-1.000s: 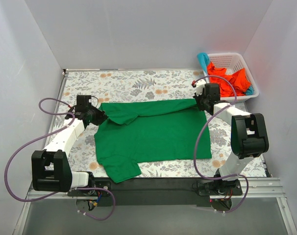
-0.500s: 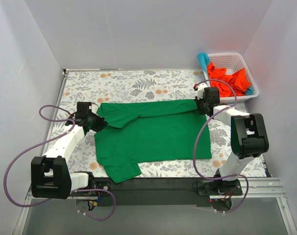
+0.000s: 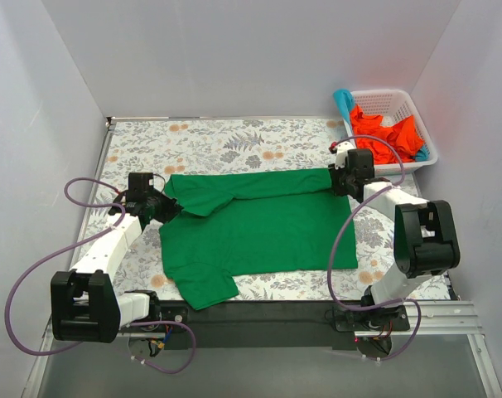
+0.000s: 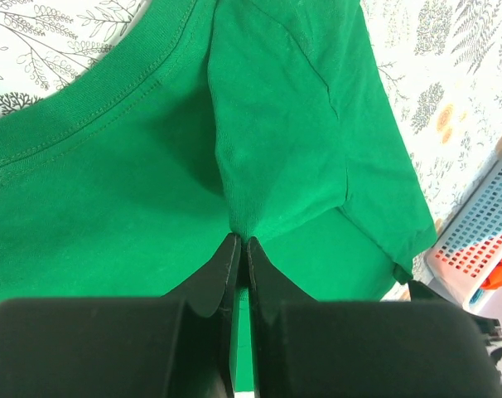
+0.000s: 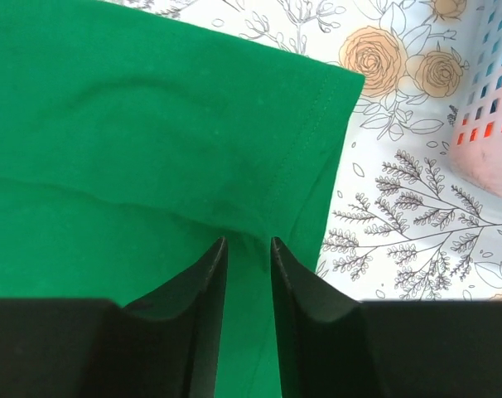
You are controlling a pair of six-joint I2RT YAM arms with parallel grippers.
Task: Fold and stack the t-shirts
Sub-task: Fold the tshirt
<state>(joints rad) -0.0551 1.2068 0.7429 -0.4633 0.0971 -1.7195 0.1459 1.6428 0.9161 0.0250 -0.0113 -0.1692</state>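
From above, the green shirt (image 3: pixel 259 228) lies spread on the desk (image 3: pixel 234 137), its far-left part folded over. The left gripper (image 3: pixel 170 206) is at its left edge and the right gripper (image 3: pixel 334 178) at its far-right corner, both too small here to read. Orange shirts (image 3: pixel 392 133) and a teal shirt (image 3: pixel 344 101) sit heaped in the basket (image 3: pixel 400 98). At the left wrist, the left gripper (image 4: pixel 238 240) is pressed together, pinching a ridge of green shirt (image 4: pixel 110 166); the basket (image 4: pixel 483 232) is cut off at the right. At the right wrist, the right gripper (image 5: pixel 247 242) stands slightly spread over the green shirt (image 5: pixel 135 124) hem, with cloth showing in the gap; whether it touches is unclear.
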